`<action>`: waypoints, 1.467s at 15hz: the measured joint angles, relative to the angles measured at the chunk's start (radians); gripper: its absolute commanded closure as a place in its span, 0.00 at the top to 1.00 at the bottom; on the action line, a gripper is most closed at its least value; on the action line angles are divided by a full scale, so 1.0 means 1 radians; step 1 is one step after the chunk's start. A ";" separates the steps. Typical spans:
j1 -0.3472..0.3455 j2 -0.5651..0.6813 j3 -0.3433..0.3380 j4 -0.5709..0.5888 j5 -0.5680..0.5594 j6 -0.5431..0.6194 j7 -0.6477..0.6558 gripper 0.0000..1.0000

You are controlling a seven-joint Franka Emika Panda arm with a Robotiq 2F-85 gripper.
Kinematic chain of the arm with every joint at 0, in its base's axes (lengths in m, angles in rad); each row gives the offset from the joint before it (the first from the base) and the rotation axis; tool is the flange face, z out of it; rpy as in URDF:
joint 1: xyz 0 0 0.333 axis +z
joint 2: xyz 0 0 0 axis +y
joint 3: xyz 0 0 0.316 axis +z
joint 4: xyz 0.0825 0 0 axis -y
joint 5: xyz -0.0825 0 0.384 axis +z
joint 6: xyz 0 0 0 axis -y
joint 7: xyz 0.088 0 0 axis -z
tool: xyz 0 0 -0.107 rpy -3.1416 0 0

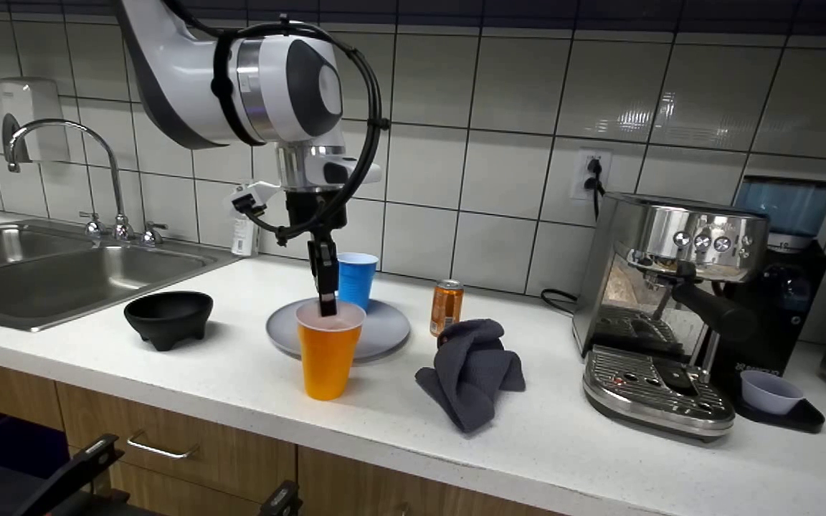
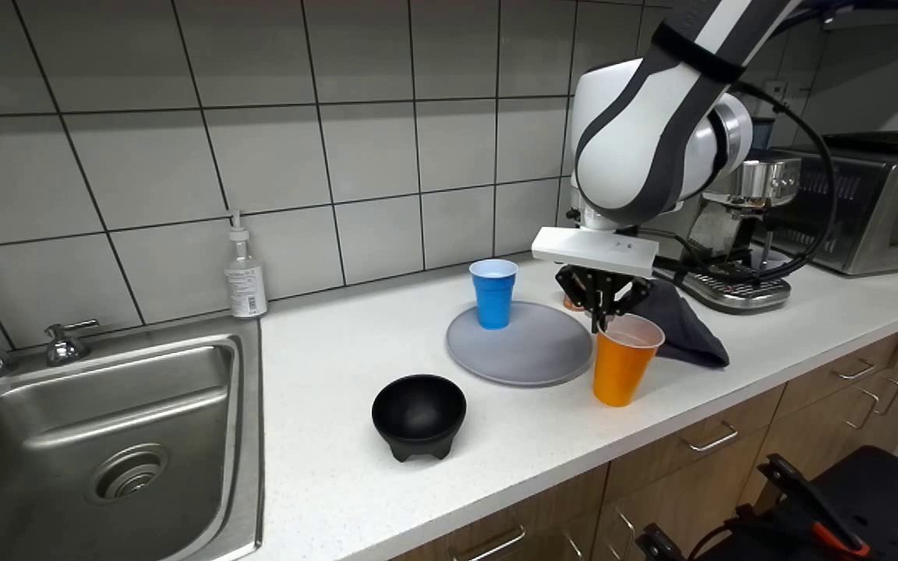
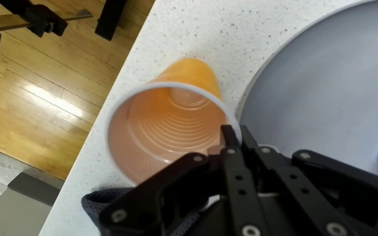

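Gripper [image 3: 237,135] clenched on orange cup [image 1: 329,364] at the rim, jaws inside and out. Cup on near side of gray plate [image 2: 525,354], left of cloth [image 1: 472,376]. In an exterior view, can [image 2: 573,305] mostly hidden.

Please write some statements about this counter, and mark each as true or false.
1. The pincer grips the rim of the orange cup between its fingers. True.
2. The blue cup stands on the gray plate. True.
3. The orange cup is on that plate too. False: it is beside it.
4. The dark cloth lies between the orange cup and the coffee machine. True.
5. Both fingers are inside the orange cup. False: one is inside, one outside.
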State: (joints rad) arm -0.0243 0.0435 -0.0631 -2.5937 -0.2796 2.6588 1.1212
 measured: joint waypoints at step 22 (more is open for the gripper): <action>0.008 -0.098 0.100 0.015 -0.001 0.002 0.000 0.01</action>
State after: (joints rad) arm -0.0161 -0.0542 0.0373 -2.5788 -0.2808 2.6607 1.1212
